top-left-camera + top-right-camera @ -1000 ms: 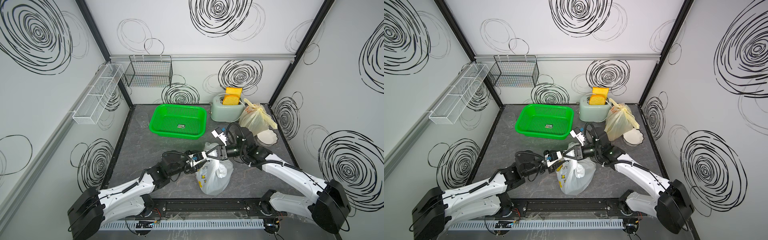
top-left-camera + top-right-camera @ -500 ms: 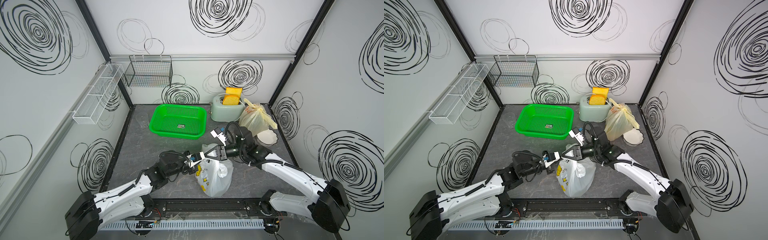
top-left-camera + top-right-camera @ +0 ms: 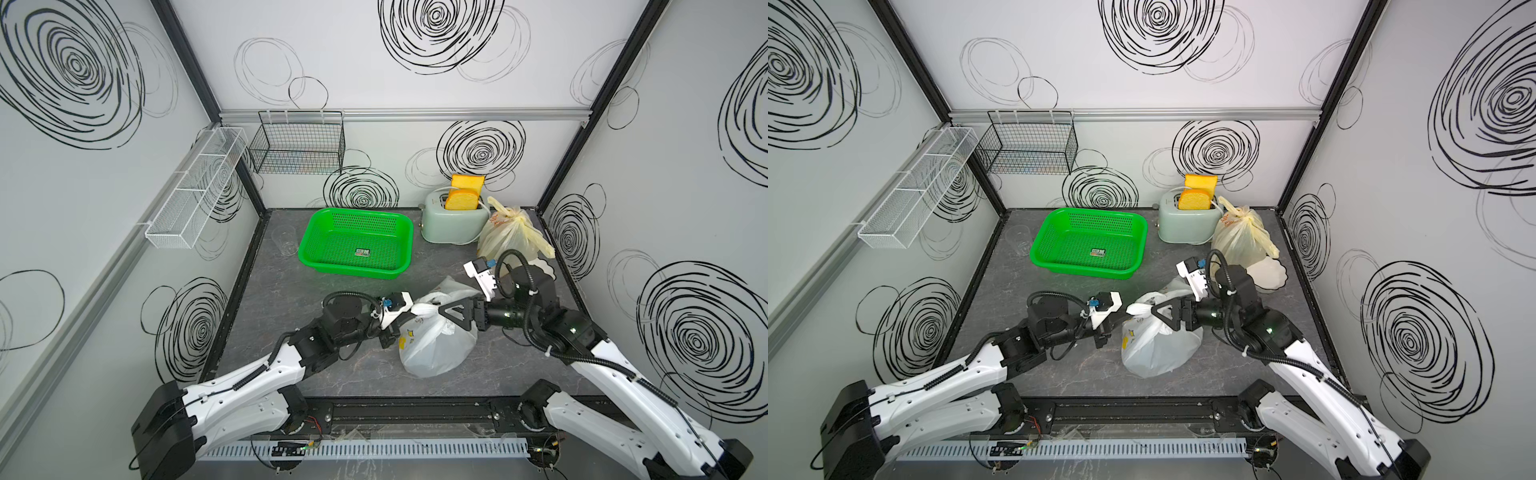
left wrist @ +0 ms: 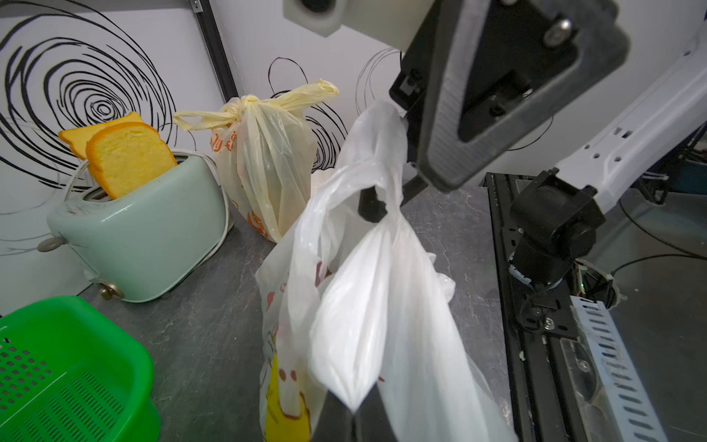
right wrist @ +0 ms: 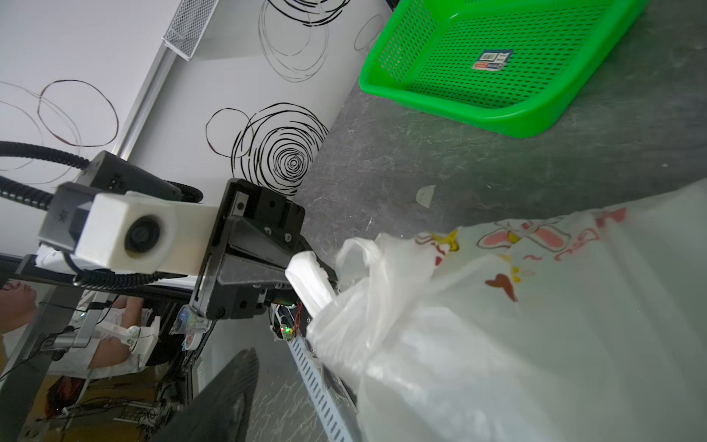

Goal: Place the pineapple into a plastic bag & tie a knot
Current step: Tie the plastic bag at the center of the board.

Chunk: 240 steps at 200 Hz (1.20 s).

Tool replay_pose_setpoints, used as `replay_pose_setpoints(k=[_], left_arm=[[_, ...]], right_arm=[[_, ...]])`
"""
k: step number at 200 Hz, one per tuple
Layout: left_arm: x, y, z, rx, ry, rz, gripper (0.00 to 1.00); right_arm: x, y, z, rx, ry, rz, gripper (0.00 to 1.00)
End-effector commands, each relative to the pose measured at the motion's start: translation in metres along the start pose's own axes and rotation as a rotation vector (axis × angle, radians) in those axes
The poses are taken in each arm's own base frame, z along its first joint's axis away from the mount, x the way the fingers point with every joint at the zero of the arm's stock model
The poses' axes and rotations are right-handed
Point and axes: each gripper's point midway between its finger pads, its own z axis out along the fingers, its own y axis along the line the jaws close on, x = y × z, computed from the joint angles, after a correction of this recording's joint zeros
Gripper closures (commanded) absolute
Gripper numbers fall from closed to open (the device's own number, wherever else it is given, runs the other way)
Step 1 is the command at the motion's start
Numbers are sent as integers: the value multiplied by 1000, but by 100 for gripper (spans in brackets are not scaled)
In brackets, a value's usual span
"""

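L gripper (image 5: 304, 264) clamped on bag (image 3: 436, 353) handle; R gripper (image 3: 445, 316) jaws apart; bag upright, long axis vert, neck up.

White printed bag (image 3: 436, 349), green basket (image 3: 357, 272), mint toaster (image 3: 453, 224).

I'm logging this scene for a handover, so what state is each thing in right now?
white bag: standing up, top gathered, not yet knotted
left end effector: shut on white bag
right end effector: open, a finger poking into the bag's handle loop
yellow bag: knotted shut
toaster: two bread slices sticking up
green basket: empty apart from a label
cup: upright, looks empty
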Motion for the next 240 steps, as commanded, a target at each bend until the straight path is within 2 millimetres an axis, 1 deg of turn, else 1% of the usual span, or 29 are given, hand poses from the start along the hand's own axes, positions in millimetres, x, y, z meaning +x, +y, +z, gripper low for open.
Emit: replay_pose_setpoints(k=[1, 10, 19, 36, 52, 85, 114, 124, 142, 153, 171, 200, 224, 240], left_arm=[[10, -3, 6, 25, 20, -43, 100], [14, -4, 9, 39, 25, -46, 100], [16, -6, 12, 52, 25, -43, 100], [15, -5, 15, 54, 14, -42, 100], [13, 0, 18, 40, 8, -35, 100], [11, 16, 28, 21, -5, -50, 100], [12, 27, 42, 45, -8, -65, 100], [11, 29, 48, 58, -8, -71, 100], [6, 32, 57, 77, -17, -77, 100], [3, 34, 61, 83, -25, -85, 100], [0, 39, 65, 86, -38, -103, 100], [4, 43, 67, 90, -32, -118, 100], [7, 44, 68, 95, -23, -127, 100], [8, 44, 69, 96, -20, -132, 100]], right_arm=[[12, -26, -2, 91, -23, 62, 25], [12, -25, 2, 62, -18, 70, 26], [9, -21, 7, 35, -18, 73, 27], [0, -13, 15, -14, -21, 65, 27], [-8, -9, 20, -35, -22, 55, 27], [-4, -26, 26, 39, 9, 78, 26], [0, -28, 29, 40, 40, 105, 25], [2, -33, 29, 67, 50, 115, 23], [12, -44, 29, 116, 84, 151, 14], [17, -46, 29, 130, 113, 169, 13], [24, -47, 27, 138, 137, 184, 11], [33, -52, 24, 176, 143, 167, 11], [44, -59, 30, 222, 166, 121, 12], [52, -66, 35, 303, 191, 56, 14]])
